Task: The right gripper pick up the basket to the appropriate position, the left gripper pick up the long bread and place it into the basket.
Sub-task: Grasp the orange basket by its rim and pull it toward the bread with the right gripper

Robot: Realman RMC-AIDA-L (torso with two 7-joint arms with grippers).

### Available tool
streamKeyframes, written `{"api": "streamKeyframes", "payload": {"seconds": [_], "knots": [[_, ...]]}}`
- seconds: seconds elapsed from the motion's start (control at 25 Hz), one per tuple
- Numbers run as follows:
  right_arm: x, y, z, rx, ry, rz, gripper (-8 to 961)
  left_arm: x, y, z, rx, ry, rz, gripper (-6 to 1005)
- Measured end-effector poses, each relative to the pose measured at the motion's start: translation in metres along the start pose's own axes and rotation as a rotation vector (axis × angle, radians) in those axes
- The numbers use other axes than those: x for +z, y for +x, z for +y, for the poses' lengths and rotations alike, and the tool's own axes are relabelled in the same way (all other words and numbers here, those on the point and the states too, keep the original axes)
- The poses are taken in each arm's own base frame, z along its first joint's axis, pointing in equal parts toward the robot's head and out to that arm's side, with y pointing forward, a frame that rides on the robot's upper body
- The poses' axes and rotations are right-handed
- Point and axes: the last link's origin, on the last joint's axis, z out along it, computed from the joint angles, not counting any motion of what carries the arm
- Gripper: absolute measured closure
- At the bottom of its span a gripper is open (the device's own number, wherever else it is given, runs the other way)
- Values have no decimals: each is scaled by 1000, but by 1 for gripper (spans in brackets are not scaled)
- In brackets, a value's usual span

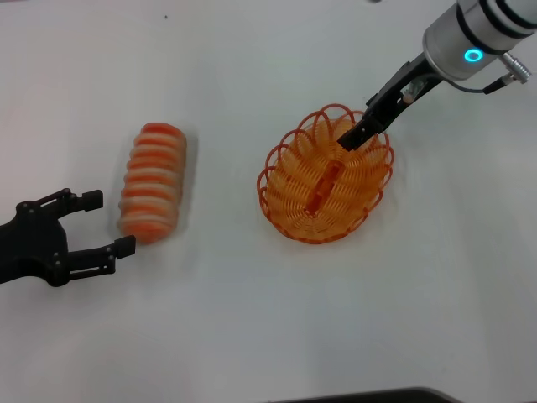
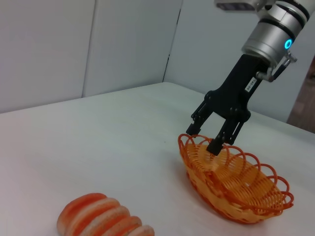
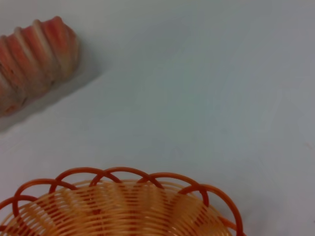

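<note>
The long bread, banded orange-red and tan, lies on the white table at the left. It also shows in the left wrist view and the right wrist view. My left gripper is open and empty, just beside the bread's near end. The orange basket sits on the table right of centre, and shows in the left wrist view and the right wrist view. My right gripper is at the basket's far right rim. In the left wrist view the right gripper is open, one finger inside the rim and one outside.
The white table spreads around both objects, with a bare gap between bread and basket. Grey wall panels stand behind the table. A dark edge shows at the table's near side.
</note>
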Motion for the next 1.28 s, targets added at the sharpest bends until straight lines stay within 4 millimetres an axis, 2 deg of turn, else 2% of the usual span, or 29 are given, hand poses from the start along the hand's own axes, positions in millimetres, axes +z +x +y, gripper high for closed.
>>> {"api": "streamKeyframes", "payload": {"seconds": [0.36, 1.12, 1.28], "knots": [[7, -4, 1, -2, 12, 5, 71, 1, 0, 0, 0, 2, 0, 84], [12, -5, 6, -50, 35, 33, 487, 1, 4, -1, 6, 3, 10, 85], [13, -5, 6, -45, 33, 36, 650, 0, 4, -2, 6, 3, 12, 85]]}}
